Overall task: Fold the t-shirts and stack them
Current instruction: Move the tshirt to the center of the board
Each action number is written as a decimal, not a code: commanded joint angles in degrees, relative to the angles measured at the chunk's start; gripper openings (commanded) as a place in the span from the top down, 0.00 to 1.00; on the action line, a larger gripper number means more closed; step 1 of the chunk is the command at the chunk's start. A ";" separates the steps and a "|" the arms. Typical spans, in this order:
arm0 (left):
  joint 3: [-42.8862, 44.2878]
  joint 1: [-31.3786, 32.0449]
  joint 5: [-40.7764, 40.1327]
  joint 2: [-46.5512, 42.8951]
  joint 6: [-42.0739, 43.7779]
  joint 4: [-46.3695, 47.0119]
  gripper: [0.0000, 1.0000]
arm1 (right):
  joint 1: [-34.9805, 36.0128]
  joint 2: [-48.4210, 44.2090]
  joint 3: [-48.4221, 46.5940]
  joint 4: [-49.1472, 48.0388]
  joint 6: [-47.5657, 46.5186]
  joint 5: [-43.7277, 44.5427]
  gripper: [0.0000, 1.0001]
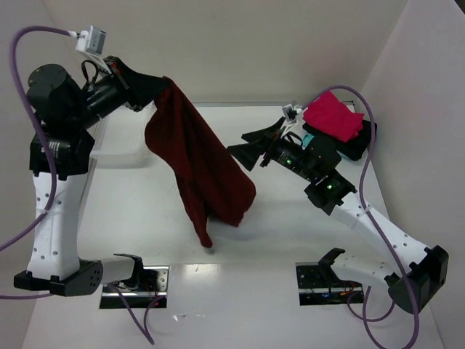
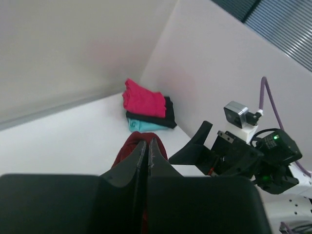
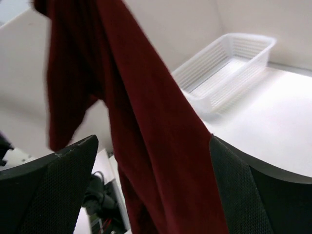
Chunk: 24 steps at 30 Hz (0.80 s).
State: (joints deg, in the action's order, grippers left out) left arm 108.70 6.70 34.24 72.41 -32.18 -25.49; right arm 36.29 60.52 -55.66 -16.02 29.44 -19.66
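Observation:
A large dark maroon t-shirt [image 1: 203, 163] hangs from my left gripper [image 1: 164, 90], which is shut on its top edge high above the table; its lower end reaches the table. In the left wrist view the gripper [image 2: 147, 141] pinches the maroon cloth [image 2: 126, 150]. My right gripper [image 1: 243, 145] is open and level with the shirt's right edge. In the right wrist view the maroon shirt [image 3: 146, 136] hangs across the gap of the open gripper [image 3: 151, 190]. A folded pink-red shirt [image 1: 333, 116] lies on teal [image 1: 309, 139] and black [image 1: 360, 145] ones at the back right.
A white lattice basket [image 3: 229, 68] stands at the back left, behind the hanging shirt, partly hidden by the left arm in the top view [image 1: 120, 154]. White walls close the back and right. The folded stack also shows in the left wrist view [image 2: 144, 100].

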 commanded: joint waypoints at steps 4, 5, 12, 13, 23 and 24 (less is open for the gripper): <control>-1.47 -0.11 6.19 -0.34 -2.72 6.86 1.00 | 4.34 4.78 3.60 -5.95 0.27 4.03 0.00; -1.47 -0.11 6.55 -0.34 -2.72 6.86 1.00 | 4.71 4.87 4.63 -5.95 -0.19 4.46 0.00; -2.53 -0.11 9.18 0.19 -4.70 9.50 1.00 | 11.17 8.63 10.41 -7.80 -3.23 7.36 0.00; -2.53 -0.11 9.57 0.19 -4.82 9.50 1.00 | 11.35 9.67 10.57 -8.38 -3.33 7.81 0.00; -1.30 -0.11 10.24 -1.04 -4.83 8.97 1.00 | 12.14 23.09 8.77 -9.74 -3.33 17.10 0.00; -0.86 -0.11 10.24 -1.55 -4.83 8.97 1.00 | 12.14 24.41 8.64 -9.64 -3.33 17.71 0.00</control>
State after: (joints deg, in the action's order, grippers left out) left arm 105.73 6.70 42.74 73.63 -36.11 -21.37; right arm 48.03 82.18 -44.99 -20.92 27.36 -7.71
